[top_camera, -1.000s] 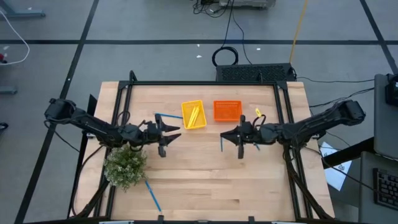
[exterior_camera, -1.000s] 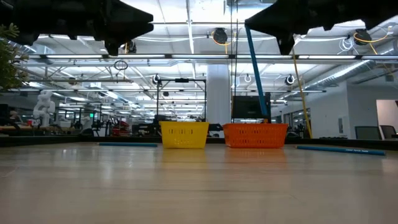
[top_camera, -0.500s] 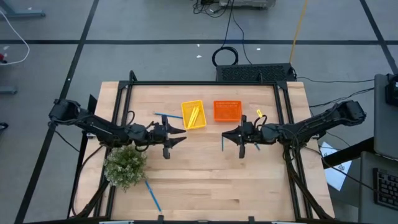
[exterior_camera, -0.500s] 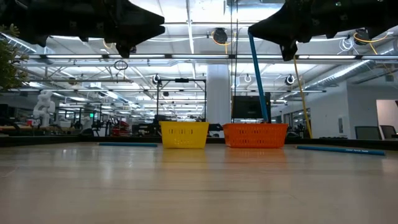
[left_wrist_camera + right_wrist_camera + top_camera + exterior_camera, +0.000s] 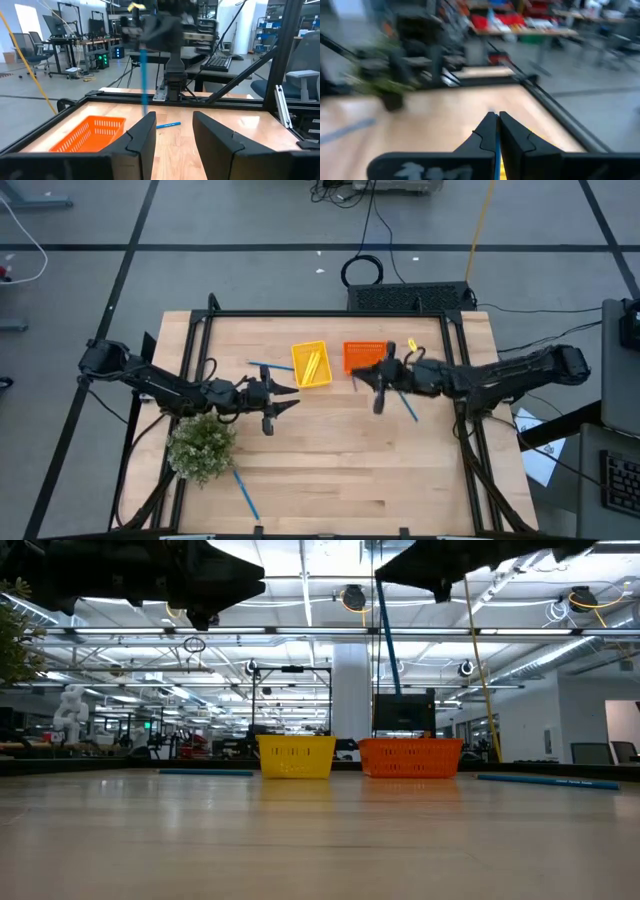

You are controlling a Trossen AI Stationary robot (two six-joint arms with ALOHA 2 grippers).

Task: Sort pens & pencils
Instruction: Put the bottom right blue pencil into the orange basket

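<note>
High view shows the wooden table (image 5: 330, 470) with a plant (image 5: 202, 446) near its left edge, a yellow basket (image 5: 311, 364) with pencils (image 5: 314, 363) lying in it, and an orange basket (image 5: 361, 353) just beside it. Raised by the orange basket, the right gripper (image 5: 363, 376) is clamped on a blue pen (image 5: 385, 630) that hangs down from it, while the left gripper (image 5: 290, 396) hovers with its fingers spread and nothing in them, near the yellow basket. Loose pens lie on the table: one (image 5: 270, 367) left of the yellow basket, one (image 5: 406, 406) under the right arm, one (image 5: 245, 493) below the plant.
</note>
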